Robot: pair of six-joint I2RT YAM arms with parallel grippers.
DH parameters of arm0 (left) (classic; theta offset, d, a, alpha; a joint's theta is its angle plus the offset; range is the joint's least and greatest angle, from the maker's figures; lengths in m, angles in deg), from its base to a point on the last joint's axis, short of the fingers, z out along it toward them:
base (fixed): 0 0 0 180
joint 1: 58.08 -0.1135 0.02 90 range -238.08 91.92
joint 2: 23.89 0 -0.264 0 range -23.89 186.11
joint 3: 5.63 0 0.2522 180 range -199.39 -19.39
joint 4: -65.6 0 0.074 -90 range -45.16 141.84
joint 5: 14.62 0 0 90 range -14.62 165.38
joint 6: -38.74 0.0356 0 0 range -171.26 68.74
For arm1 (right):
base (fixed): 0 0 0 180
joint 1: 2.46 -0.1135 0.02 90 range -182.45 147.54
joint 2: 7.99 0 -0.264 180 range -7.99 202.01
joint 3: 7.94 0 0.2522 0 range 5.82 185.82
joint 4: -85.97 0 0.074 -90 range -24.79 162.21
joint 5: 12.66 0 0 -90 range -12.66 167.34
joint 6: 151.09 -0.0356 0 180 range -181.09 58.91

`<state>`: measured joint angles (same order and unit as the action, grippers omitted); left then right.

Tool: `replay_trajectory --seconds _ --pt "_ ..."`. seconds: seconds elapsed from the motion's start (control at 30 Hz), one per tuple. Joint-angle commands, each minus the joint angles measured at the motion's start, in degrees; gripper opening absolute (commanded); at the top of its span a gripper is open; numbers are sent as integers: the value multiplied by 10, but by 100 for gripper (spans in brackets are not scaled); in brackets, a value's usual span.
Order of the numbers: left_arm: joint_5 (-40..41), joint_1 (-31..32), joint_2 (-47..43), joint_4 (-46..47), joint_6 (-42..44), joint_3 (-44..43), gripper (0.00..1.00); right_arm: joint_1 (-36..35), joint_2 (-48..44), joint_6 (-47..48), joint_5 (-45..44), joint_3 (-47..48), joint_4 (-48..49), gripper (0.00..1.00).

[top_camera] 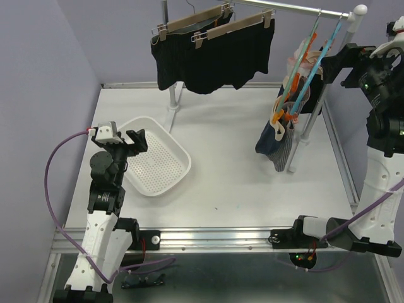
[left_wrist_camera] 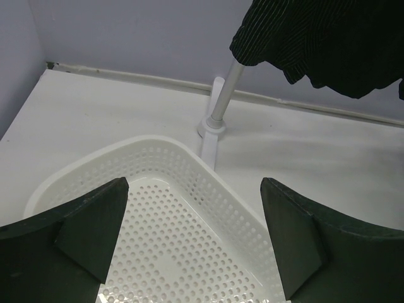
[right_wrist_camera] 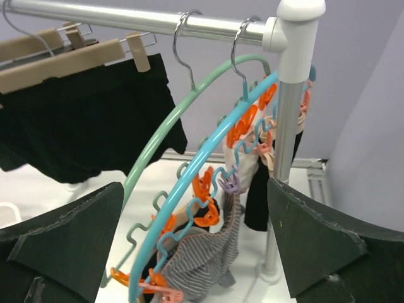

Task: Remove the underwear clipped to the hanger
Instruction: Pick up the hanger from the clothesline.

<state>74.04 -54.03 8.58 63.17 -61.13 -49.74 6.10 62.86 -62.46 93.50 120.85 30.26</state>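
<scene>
Underwear [top_camera: 218, 60] is all clipped up along the rail [top_camera: 290, 7], so nothing is off yet. Two black shorts [top_camera: 183, 63] hang from wooden hangers [top_camera: 208, 22] on the rail's left half. Smaller pieces [top_camera: 278, 142], one grey-striped [right_wrist_camera: 202, 259], dangle from curved plastic hangers [right_wrist_camera: 208, 158] at its right end. The right arm [top_camera: 379, 82] is raised to that end. Its jaws are spread wide and hold nothing, and they face the curved hangers, probably to work a clip first. A white basket [top_camera: 183, 151] sits on the surface [top_camera: 252, 189] below and in front of the rail's left half. It is empty and looks meant to catch freed garments. The left arm [top_camera: 104, 183] hangs over it, jaws fully apart and empty, likely waiting.
</scene>
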Motion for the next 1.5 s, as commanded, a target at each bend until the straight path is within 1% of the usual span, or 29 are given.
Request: replay_trajectory --seconds 0.0,0.03,0.3,0.6,0.87,1.03,1.17,1.33,1.37,1.47 --pt "-9 -1 -7 29 9 -9 97 16 30 -101 48 26 5 100" --pt "-11 0 -7 30 9 -9 97 16 31 -116 45 25 6 100" --pt "-28 0 5 32 2 -10 97 16 54 -150 53 27 13 100" --pt "-34 0 7 33 -2 -10 97 16 94 -148 19 42 13 100" --pt "-41 0 10 33 -5 -10 97 16 116 -150 20 41 14 96" --pt "-45 0 12 33 -7 -10 97 16 126 -150 27 39 15 90" --pt "-46 0 14 32 -7 -10 97 15 138 -153 35 43 15 88" --pt "-46 0 16 33 -7 -10 97 8 143 -155 37 42 16 87" --pt "-46 -1 17 33 -8 -10 97 5 145 -158 41 42 16 86" --pt "-48 -1 19 32 -7 -11 97 4 148 -170 64 38 21 86"
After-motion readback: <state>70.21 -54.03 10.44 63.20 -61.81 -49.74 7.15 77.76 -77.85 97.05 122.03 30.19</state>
